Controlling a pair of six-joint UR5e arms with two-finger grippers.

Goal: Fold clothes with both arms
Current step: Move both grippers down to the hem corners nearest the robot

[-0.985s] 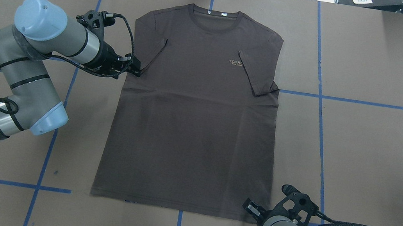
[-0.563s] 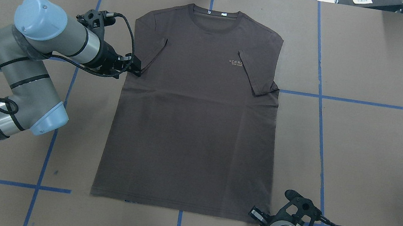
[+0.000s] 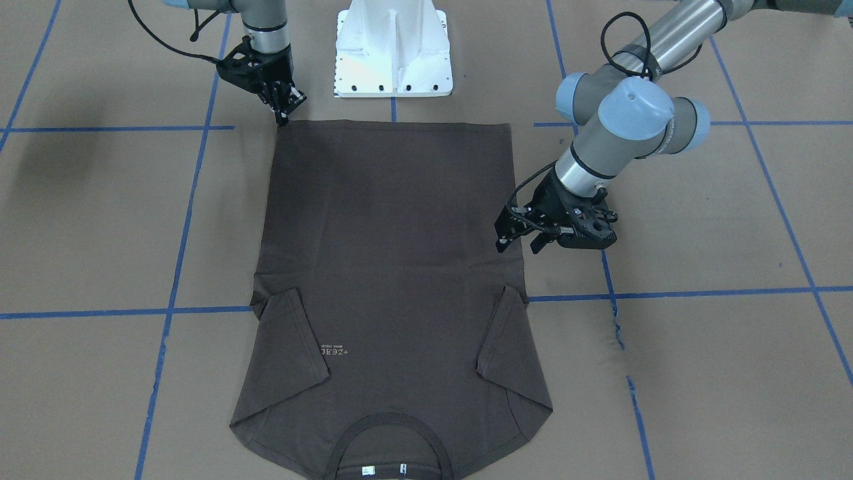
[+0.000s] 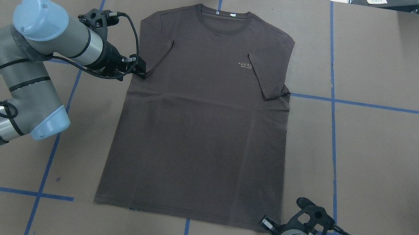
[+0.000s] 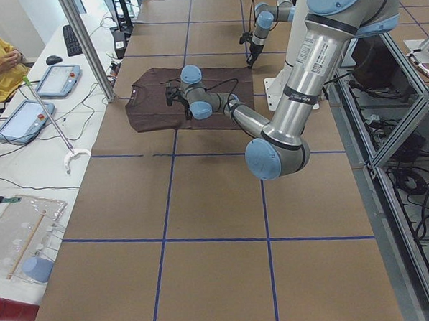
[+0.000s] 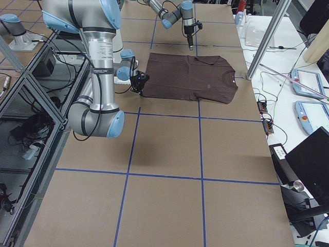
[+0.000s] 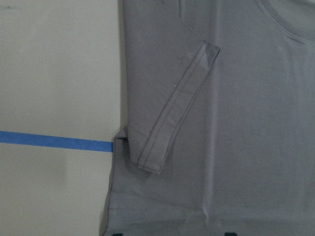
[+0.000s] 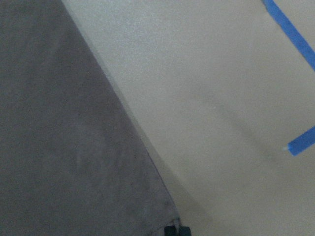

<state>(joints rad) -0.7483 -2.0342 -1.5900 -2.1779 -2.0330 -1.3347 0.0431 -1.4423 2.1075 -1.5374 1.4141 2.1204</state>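
While left gripper (image 3: pixel 519 241) flanks T-shirt (image 3: pixel 386 227), right gripper (image 3: pixel 283 115) meets hem corner (image 3: pixel 286 131).

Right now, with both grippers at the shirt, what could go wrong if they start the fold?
1. The right gripper seems to pinch only the very hem corner of the shirt, so the cloth may slip out on lifting.
2. The left gripper is open at the side edge, close to the folded-in sleeve. Closing this high above the cloth would catch only air.
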